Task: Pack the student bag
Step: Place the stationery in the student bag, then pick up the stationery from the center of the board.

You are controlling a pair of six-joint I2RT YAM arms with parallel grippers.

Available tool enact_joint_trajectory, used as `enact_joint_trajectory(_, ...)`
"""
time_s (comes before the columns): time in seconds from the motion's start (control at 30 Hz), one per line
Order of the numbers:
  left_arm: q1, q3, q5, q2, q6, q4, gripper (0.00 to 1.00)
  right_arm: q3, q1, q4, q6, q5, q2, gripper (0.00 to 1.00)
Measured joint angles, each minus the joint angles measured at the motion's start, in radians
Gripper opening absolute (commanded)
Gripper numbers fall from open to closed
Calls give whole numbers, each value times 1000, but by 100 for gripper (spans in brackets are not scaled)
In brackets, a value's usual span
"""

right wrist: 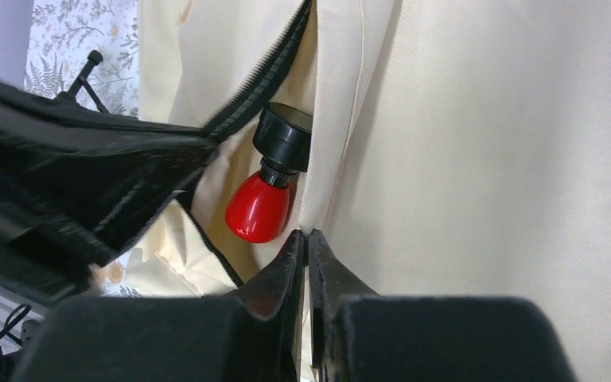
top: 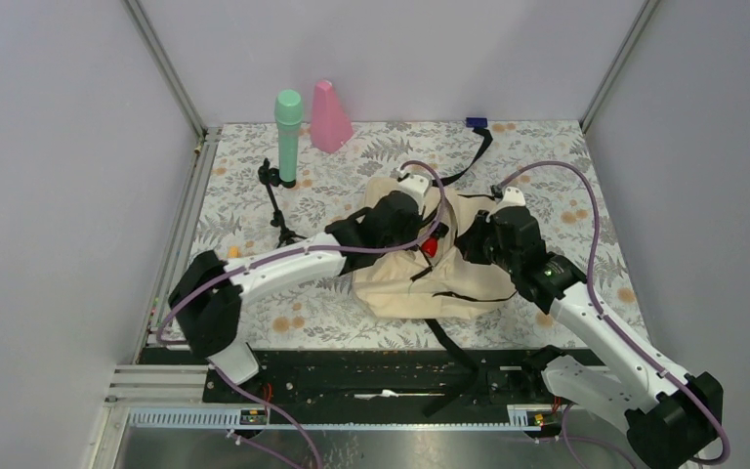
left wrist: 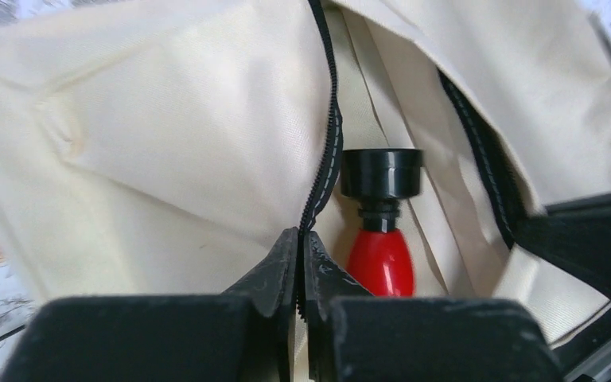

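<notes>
The cream student bag (top: 430,278) lies in the middle of the floral table, its black-zippered mouth open. A red item with a black cap (left wrist: 379,259) (right wrist: 258,208) rests inside the opening; it also shows as a red spot (top: 429,248) from above. My left gripper (left wrist: 300,235) is shut on the bag's black zipper edge (left wrist: 330,151) on the left side of the opening. My right gripper (right wrist: 305,235) is shut on a fold of the bag's cream fabric (right wrist: 485,159) on the opposite side. Both wrists hover over the bag (top: 395,217) (top: 513,234).
A green cylinder (top: 288,135) and a pink bottle (top: 329,115) stand at the back left. A small black tripod (top: 275,200) stands left of the bag. The bag's black strap (top: 474,147) trails toward the back wall, another (top: 454,357) over the front rail.
</notes>
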Motion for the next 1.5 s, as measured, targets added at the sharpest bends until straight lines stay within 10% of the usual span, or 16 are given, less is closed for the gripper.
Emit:
enact_joint_trajectory(0.6,9,-158,-94,-208,-13,140,0,119,4,38,-26,-82,98,0)
enact_joint_trajectory(0.87,24,-157,-74,-209,-32,138,81,109,4,53,-23,-87,108,0)
enact_joint_trajectory(1.5,188,-495,-79,-587,-235,-166,92,69,4,87,-18,-56,86,0)
